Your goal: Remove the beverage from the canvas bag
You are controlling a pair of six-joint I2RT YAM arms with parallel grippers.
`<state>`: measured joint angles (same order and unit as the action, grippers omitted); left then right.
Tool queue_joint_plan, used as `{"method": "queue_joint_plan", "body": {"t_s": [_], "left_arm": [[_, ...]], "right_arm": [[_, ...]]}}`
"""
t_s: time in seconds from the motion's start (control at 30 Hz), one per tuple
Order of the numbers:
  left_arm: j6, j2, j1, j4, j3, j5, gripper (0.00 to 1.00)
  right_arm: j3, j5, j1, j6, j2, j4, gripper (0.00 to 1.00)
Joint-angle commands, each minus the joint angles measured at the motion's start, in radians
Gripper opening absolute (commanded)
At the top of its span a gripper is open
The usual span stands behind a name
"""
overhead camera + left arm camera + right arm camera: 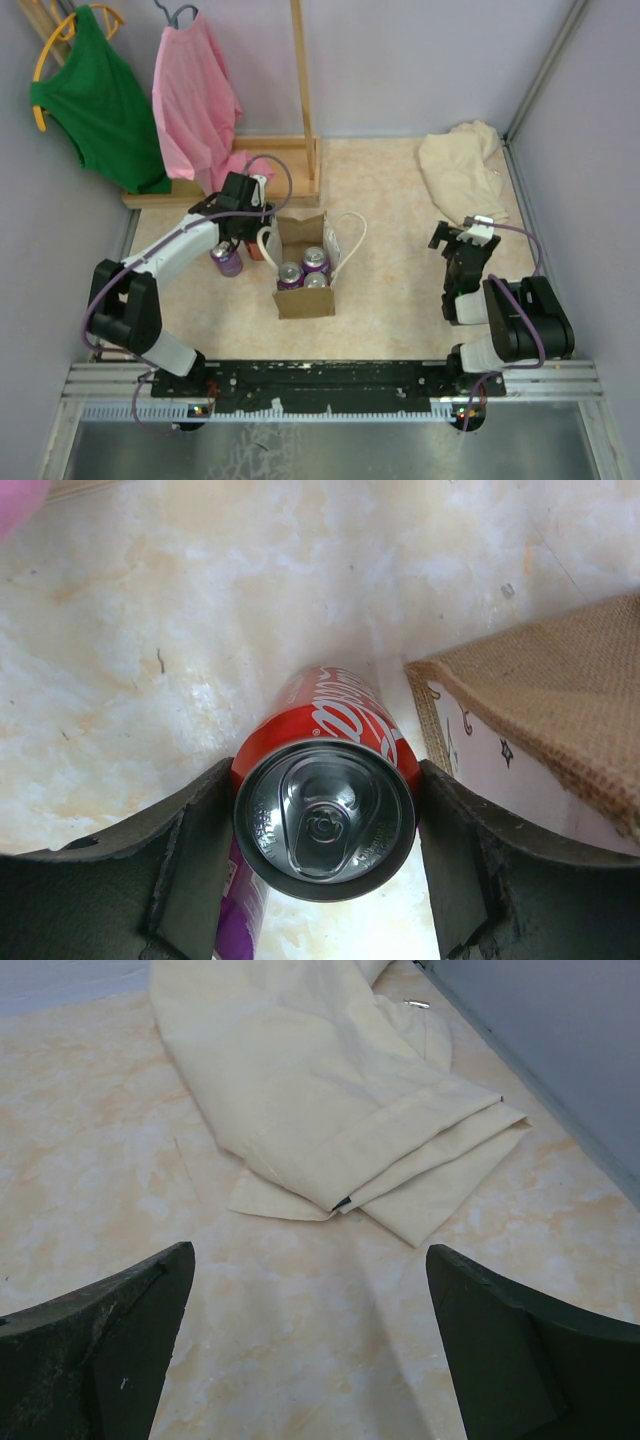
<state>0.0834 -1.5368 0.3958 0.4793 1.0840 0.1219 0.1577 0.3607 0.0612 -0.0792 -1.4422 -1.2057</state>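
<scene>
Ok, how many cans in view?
5: three purple cans in the brown canvas bag (more may hide beneath), one purple can left of it, one red cola can in the left gripper.

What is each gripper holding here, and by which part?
Left gripper: the red cola can, clamped across its upper sides. Right gripper: nothing.

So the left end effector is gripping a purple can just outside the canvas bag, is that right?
Not quite. The can in the left end effector is red, not purple, as the left wrist view shows. It is indeed just outside the canvas bag.
</scene>
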Motion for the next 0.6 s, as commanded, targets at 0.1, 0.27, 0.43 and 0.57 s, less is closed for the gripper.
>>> {"method": "queue_joint_plan", "body": {"t_s": [0.1,0.27,0.43,0.57], "left_arm": [[0.001,-0.070,-0.001,0.027,0.071,0.096,0.14],[0.015,-0.092,0.000,0.039,0.103,0.088,0.40],[0.013,-0.060,0.000,0.033,0.100,0.099,0.57],[0.007,-0.048,-0.001,0.036,0.102,0.110,0.65]], "right_arm": [[0.008,0.002,-0.003,0.010,-0.003,-0.041,0.99],[0.008,0.001,-0.003,0.012,-0.003,-0.040,0.99],[0.008,0.001,-0.003,0.011,-0.003,-0.042,0.99],[0.008,0.002,-0.003,0.011,-0.002,-0.041,0.99]]}}
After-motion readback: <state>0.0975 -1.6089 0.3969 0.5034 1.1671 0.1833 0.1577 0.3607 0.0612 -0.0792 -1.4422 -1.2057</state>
